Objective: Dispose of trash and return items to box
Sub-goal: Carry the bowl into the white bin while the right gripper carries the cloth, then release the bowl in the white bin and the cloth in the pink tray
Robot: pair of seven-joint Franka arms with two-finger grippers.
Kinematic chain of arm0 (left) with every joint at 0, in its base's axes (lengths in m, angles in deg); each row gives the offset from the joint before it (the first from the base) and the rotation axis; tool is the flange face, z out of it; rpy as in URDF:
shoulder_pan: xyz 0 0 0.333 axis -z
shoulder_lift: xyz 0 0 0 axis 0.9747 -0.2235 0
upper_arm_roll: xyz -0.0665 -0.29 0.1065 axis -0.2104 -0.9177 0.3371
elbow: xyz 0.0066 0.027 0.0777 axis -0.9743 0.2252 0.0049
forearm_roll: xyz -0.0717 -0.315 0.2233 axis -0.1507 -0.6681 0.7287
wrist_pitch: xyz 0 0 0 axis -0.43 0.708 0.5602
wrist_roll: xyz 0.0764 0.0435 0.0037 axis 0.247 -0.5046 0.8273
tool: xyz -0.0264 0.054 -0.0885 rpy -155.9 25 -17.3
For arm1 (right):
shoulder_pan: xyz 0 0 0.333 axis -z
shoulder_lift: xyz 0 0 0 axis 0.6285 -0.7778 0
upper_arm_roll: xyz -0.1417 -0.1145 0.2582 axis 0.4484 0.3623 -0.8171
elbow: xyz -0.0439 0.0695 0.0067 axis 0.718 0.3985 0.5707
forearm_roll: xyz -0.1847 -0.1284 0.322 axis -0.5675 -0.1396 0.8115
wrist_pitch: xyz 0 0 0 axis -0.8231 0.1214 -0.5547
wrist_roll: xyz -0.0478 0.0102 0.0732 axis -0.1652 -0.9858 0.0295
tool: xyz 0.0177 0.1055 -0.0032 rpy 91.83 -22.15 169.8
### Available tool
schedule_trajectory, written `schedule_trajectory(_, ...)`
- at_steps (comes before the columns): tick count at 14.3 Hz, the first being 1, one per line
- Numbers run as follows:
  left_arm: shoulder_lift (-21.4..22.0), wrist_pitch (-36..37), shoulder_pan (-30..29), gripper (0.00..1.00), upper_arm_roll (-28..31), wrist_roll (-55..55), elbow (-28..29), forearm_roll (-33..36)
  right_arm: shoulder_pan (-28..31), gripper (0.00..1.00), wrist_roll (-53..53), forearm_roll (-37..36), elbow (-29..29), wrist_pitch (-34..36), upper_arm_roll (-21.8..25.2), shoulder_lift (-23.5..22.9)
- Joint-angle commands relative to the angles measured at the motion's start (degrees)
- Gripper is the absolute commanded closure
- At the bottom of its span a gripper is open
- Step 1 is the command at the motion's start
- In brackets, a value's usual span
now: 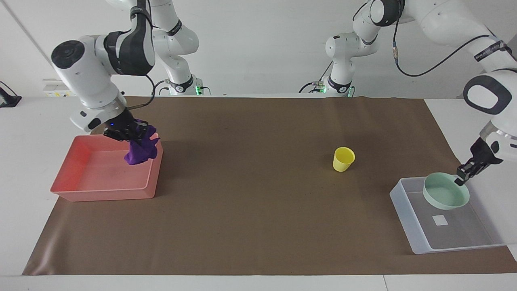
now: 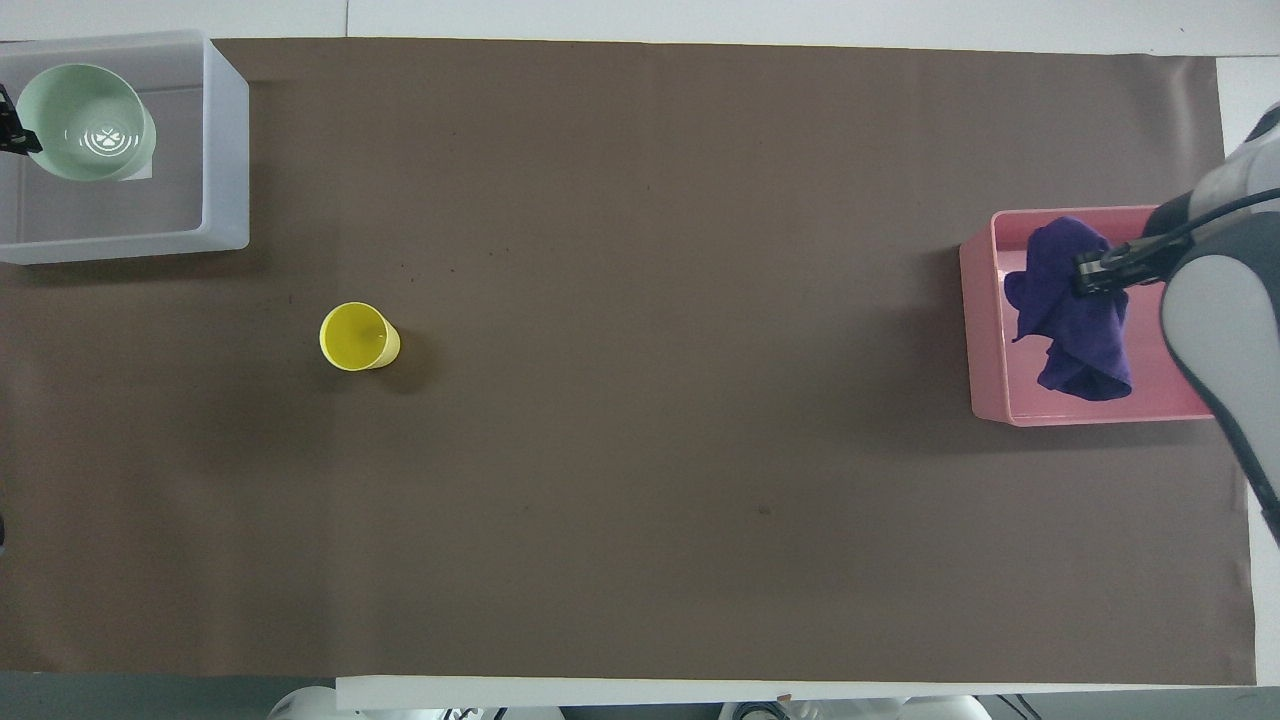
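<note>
The right gripper [image 1: 128,134] clamps the limp purple cloth [image 1: 140,150] over the pink tray [image 1: 64,178]. The left gripper [image 1: 463,176] pinches the rigid, light mint bowl [image 1: 444,197] by its rim over the translucent bin [image 1: 408,220]. The yellow cup [image 1: 343,159] stands mid-table; grasp its rim.

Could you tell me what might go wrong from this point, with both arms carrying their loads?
The purple cloth hangs from the right gripper near the pink tray's end wall; released there, it might drape over it. The left gripper pinches only the green bowl's rim, so it may tip over the clear bin.
</note>
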Motion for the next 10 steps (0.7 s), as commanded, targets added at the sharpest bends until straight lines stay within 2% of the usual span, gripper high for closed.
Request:
schedule_trajectory(1, -4.64, -5.12, 0.18, 1.00, 0.36, 2.49, 0.21, 0.13, 4.19, 1.00, 3.60, -0.31, -4.55, -4.87, -0.71, -0.26)
schedule_trajectory(3, -4.56, -7.22, 0.09, 0.99, 0.36, 2.40, 4.43, 0.31, 5.25, 1.00, 3.77, -0.40, -7.28, -10.32, -0.71, -2.63)
schedule_trajectory(4, -4.39, -8.02, 0.09, 0.69, 0.45, 2.23, 5.14, 0.49, 5.60, 1.00, 3.77, -0.40, -8.94, -12.78, -0.71, -3.51)
schedule_trajectory(5, -4.47, -8.20, 0.17, 0.01, 0.54, 2.40, 4.63, 0.84, 5.52, 0.99, 3.77, -0.40, -11.13, -16.02, -0.71, -3.95)
schedule_trajectory(7, -3.60, -7.24, 0.79, 0.00, 1.24, 2.76, 2.52, 2.85, 5.69, 0.98, 3.86, -0.40, -14.13, -21.48, -0.71, -5.27)
schedule_trajectory(9, 0.86, -2.70, 1.23, 0.00, 1.77, 2.76, 2.34, 3.12, 5.52, 0.96, 3.78, -0.40, -14.85, -22.21, -0.71, -5.54)
schedule_trajectory(10, 3.67, 1.86, 2.10, 0.00, 1.51, 2.93, 2.34, 3.13, 5.52, 0.91, 3.86, -0.40, -14.85, -22.04, -0.71, -5.54)
